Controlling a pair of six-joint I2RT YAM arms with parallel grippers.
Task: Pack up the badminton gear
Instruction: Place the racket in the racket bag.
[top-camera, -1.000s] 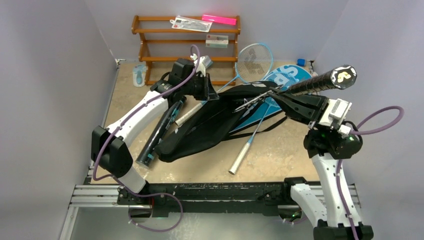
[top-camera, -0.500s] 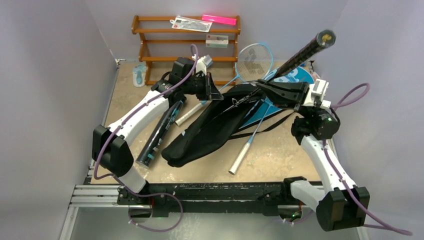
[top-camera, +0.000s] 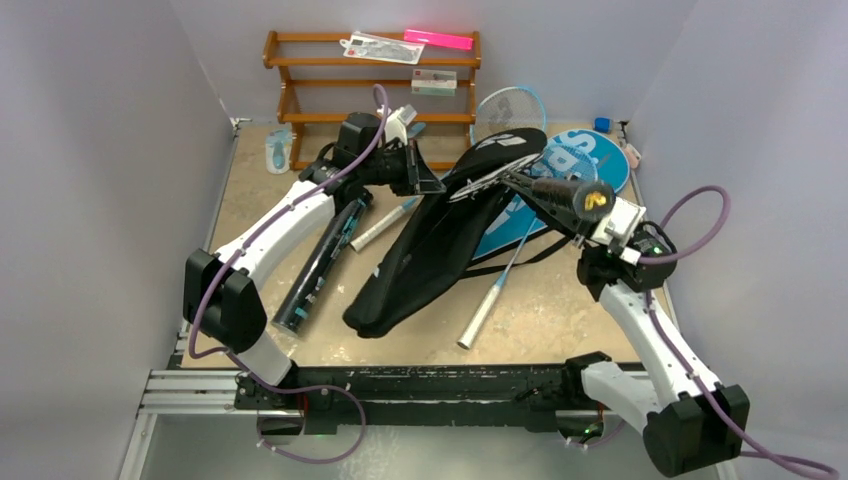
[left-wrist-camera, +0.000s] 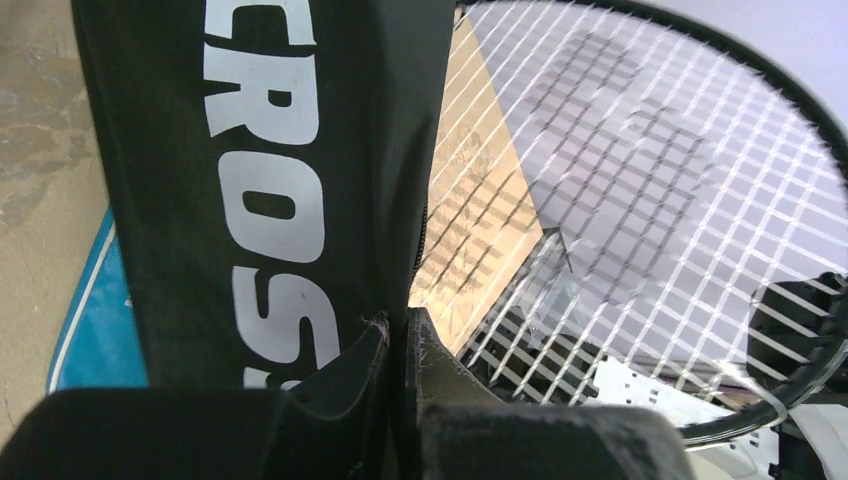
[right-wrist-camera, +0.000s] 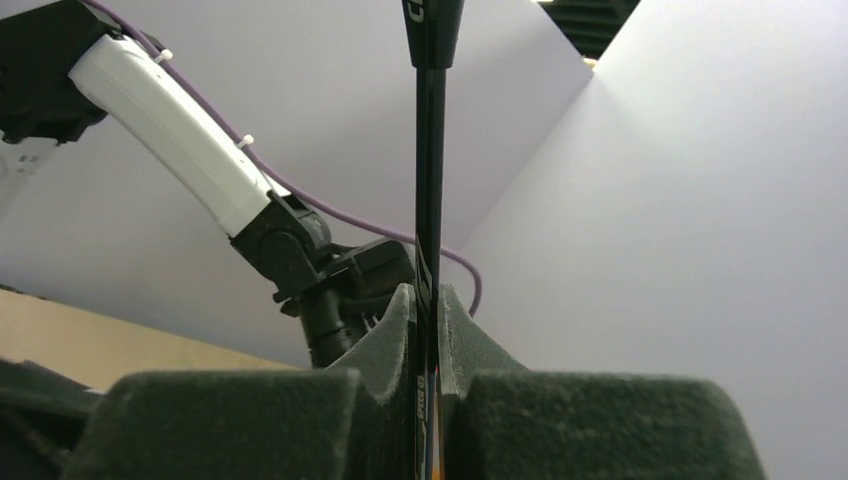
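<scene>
Rackets number three: the black racket (top-camera: 575, 192), its shaft clamped between the right fingers (right-wrist-camera: 385, 345), and two light-blue rackets (top-camera: 485, 315), flat on the worktop (top-camera: 560, 310). Covers number two, the black cover (top-camera: 420, 260) lying across the blue cover (top-camera: 580, 160), and one long tube (top-camera: 320, 265) lies along the left edge. Bare worktop shows near the front right; side walls stand close, and the rack (top-camera: 300, 90) closes the far side. Only the left wrist view shows the left fingers (left-wrist-camera: 440, 380) pinching the black cover's edge, with racket strings just beside it. The overhead view places that head at the cover's mouth.
</scene>
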